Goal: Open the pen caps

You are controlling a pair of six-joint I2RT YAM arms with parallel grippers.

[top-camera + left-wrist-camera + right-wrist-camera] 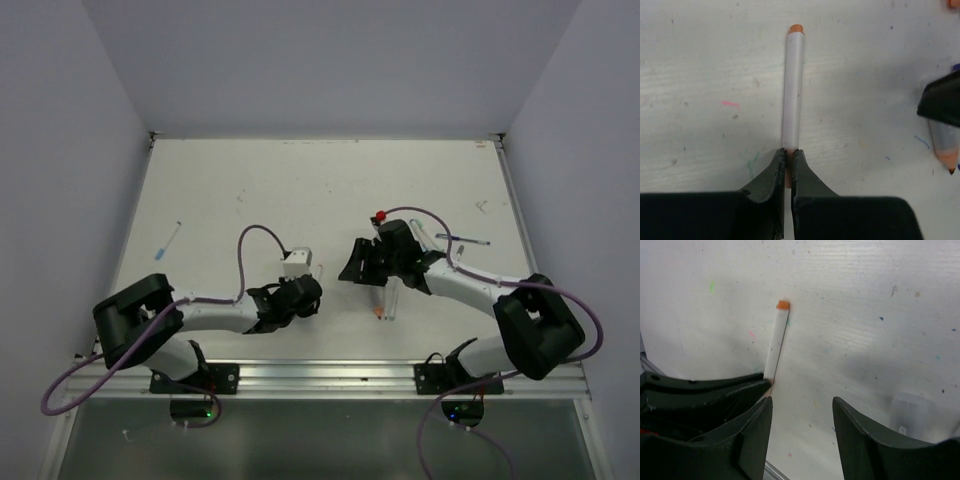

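Note:
My left gripper is shut on the near end of a white pen, pinching a pale orange section. I cannot tell whether that section is a cap. The barrel points away over the table and has an orange far end. The same pen shows in the right wrist view and the top view. My right gripper is open and empty, just right of the pen and of my left gripper. A small orange piece lies at the frame's top right corner.
A second pen with a bare orange tip lies on the table under my right gripper; it also shows in the top view. A small red piece is part of my right arm. Thin pens lie at the right and far left.

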